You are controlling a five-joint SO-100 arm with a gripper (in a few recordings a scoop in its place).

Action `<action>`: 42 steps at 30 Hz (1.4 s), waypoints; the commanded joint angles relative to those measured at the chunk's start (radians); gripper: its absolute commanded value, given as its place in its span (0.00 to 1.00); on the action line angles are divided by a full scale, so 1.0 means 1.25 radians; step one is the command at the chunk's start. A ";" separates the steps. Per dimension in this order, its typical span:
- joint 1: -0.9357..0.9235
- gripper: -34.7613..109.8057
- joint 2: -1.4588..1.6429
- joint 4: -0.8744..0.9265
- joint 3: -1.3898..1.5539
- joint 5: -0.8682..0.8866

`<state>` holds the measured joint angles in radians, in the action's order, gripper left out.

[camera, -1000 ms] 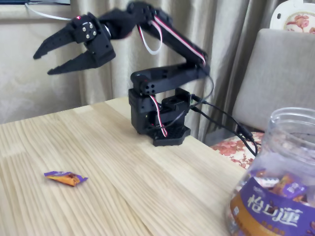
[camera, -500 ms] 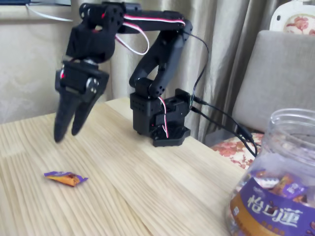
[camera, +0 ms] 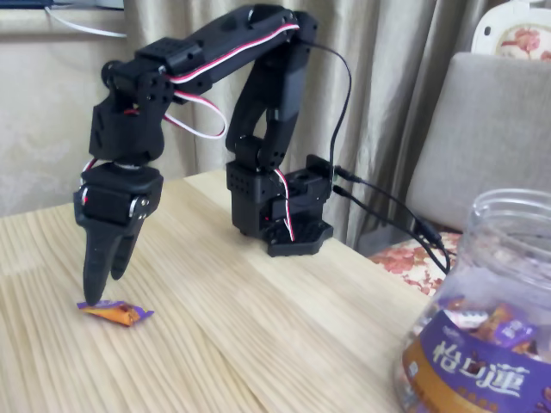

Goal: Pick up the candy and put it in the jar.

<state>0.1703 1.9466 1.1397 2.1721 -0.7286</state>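
1. Fixed view, nearest: jar, clear plastic, purple label, wrapped sweets inside, lower right.
2. Candy flat on table, left.
3. Gripper pointing down, jaws slightly parted, front tip at candy's left end.
4. Chair behind.

I counted one loose candy, one jar, one gripper and one table.
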 commanded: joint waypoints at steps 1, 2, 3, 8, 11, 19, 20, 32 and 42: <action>0.002 0.53 0.016 -0.045 0.025 0.001; 0.002 0.53 0.017 -0.061 0.039 0.006; 0.004 0.53 0.017 -0.079 0.053 0.011; 0.002 0.52 -0.006 -0.119 0.072 0.023; 0.006 0.52 -0.005 -0.136 0.083 0.038; 0.016 0.49 0.009 -0.175 0.140 0.069; 0.017 0.49 0.013 -0.177 0.146 0.071; 0.020 0.35 0.037 -0.194 0.183 0.091; 0.009 0.24 0.052 -0.193 0.173 0.120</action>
<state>0.1779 1.9589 0.8989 2.3961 -0.5921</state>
